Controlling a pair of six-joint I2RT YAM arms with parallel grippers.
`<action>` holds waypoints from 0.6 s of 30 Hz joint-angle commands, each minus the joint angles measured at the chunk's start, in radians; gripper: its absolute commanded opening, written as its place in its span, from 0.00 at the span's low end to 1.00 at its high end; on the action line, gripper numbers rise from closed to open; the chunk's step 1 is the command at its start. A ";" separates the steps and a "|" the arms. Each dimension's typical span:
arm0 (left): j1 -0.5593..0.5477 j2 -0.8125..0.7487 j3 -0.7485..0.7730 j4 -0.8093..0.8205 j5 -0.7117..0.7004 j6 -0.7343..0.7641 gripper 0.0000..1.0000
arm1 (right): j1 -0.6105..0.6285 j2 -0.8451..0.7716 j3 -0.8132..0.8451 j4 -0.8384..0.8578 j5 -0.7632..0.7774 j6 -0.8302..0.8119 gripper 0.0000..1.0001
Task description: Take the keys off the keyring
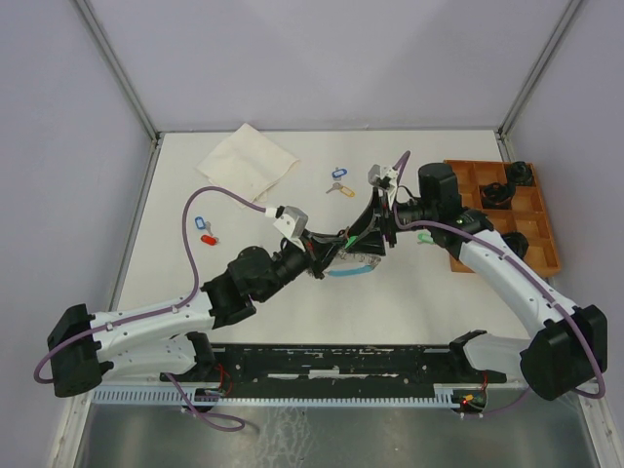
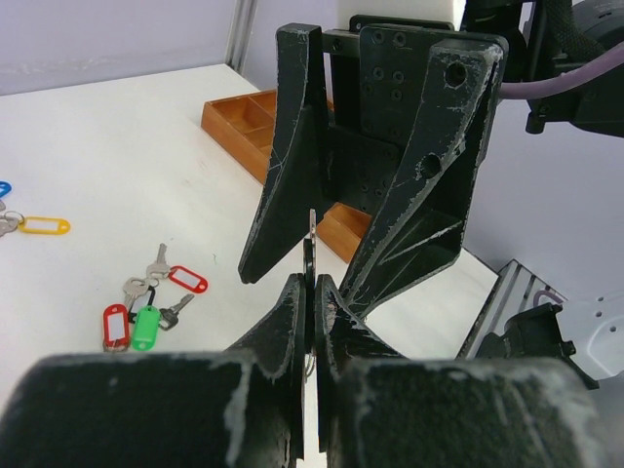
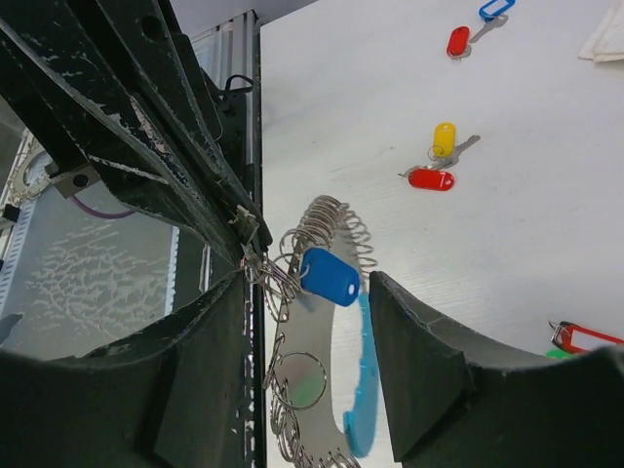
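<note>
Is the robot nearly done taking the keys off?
Partly. Done: several tagged silver keys lie loose on the white table. In hand: the left gripper pinches a thin silver key by the beaded, blue-banded keyring, inside the open right gripper. Left: a blue-tagged key and small split rings hang on that loop.

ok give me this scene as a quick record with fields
left tool: shut on thin metal piece
right tool: open, straddling keyring
keyring: coiled rings on light-blue band, blue-tagged key on it
loose keys: on table, yellow, red, green, blue tags
tray: table's right side
cloth: far left
</note>
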 commanded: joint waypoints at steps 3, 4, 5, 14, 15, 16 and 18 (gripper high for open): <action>-0.007 -0.018 0.009 0.119 0.019 -0.071 0.03 | -0.002 -0.020 -0.030 0.178 -0.088 0.115 0.62; -0.007 -0.018 0.008 0.125 0.023 -0.072 0.03 | -0.002 -0.019 -0.036 0.199 -0.097 0.129 0.61; -0.007 -0.017 0.008 0.130 0.027 -0.072 0.03 | -0.003 -0.019 -0.041 0.220 -0.108 0.145 0.61; -0.007 -0.018 0.003 0.169 0.070 -0.079 0.03 | 0.007 -0.025 -0.051 0.271 -0.141 0.181 0.61; -0.007 -0.016 0.003 0.169 0.070 -0.080 0.03 | 0.008 -0.027 -0.049 0.271 -0.142 0.183 0.61; -0.007 -0.014 0.004 0.169 0.070 -0.082 0.03 | 0.009 -0.027 -0.049 0.271 -0.143 0.183 0.60; -0.006 -0.011 0.004 0.170 0.069 -0.086 0.03 | 0.011 -0.030 -0.048 0.271 -0.144 0.182 0.60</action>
